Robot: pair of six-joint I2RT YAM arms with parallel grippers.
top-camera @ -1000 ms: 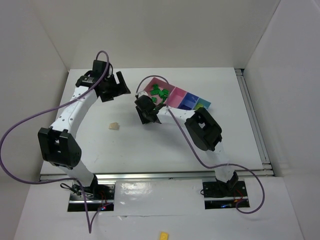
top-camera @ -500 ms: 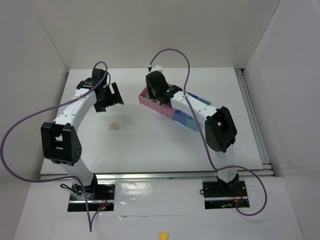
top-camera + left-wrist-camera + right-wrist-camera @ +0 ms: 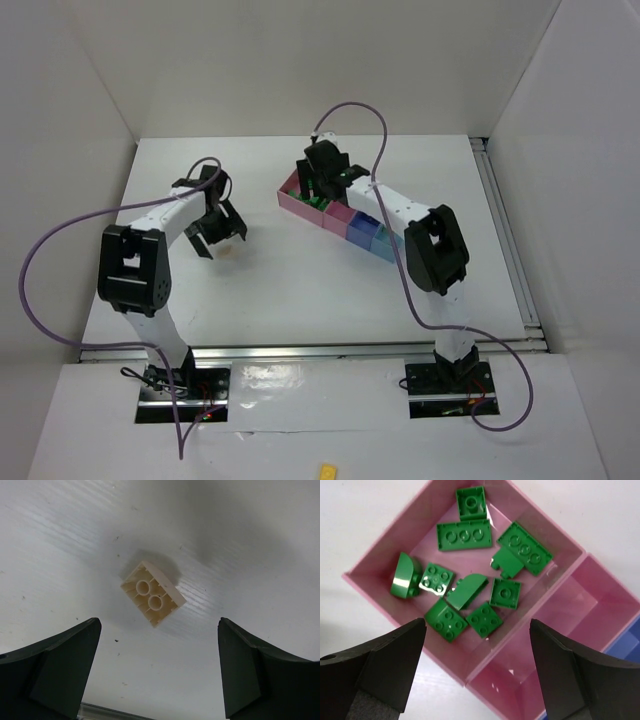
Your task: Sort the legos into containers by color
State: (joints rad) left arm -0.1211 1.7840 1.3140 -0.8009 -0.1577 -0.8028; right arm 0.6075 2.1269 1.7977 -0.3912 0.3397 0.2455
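Left claw [image 3: 157, 647], spread, hung over the cream brick [image 3: 152, 594] on the tabletop [image 3: 250, 530]; a sound grasp required squaring to its sides. Right claw [image 3: 477, 652], spread, hung above green bricks [image 3: 464, 534] in the pink box [image 3: 417, 547]

In the top view, the large pink box [image 3: 296, 204] was mostly covered by the right gripper [image 3: 320, 188], and the green bricks [image 3: 470, 592] in it could not be counted. The cream brick [image 3: 152, 593] could hardly be made out there, shadowed beside the left gripper [image 3: 220, 240]. In the right wrist view, the small pink box [image 3: 570, 615] and a blue box [image 3: 627, 640] were cut off by the frame's edge.
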